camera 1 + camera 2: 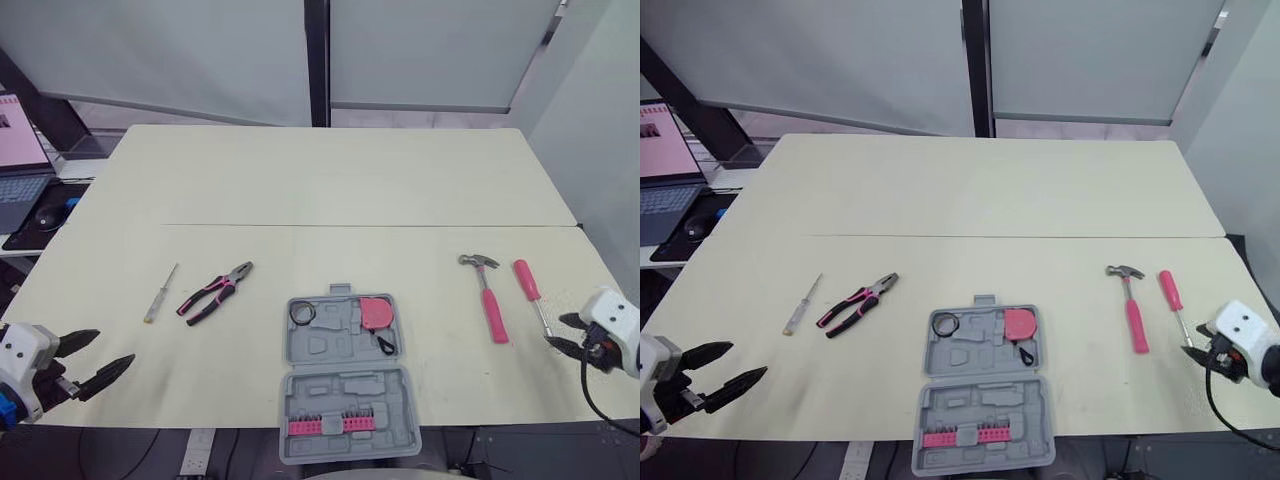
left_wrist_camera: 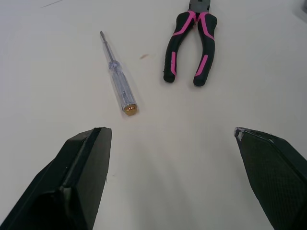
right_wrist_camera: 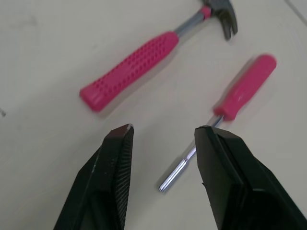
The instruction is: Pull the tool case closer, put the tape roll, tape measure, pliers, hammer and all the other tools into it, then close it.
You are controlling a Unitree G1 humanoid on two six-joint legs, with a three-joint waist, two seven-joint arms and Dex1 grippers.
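Left eye view: the open tool case (image 1: 335,347) sits mid-way along the table's (image 1: 330,200) near edge, with the tape roll (image 1: 302,313) and tape measure (image 1: 376,313) in its tray. Pliers (image 1: 215,293) and a tester screwdriver (image 1: 160,293) lie toward the left edge, hammer (image 1: 487,295) and pink-handled screwdriver (image 1: 530,290) toward the right. The left gripper (image 1: 115,348) hovers spread at the near left corner. The right gripper (image 3: 164,129), also spread, frames the pink-handled screwdriver's shaft tip.

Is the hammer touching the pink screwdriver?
Apart. The right wrist view shows bare table between the hammer and the screwdriver.
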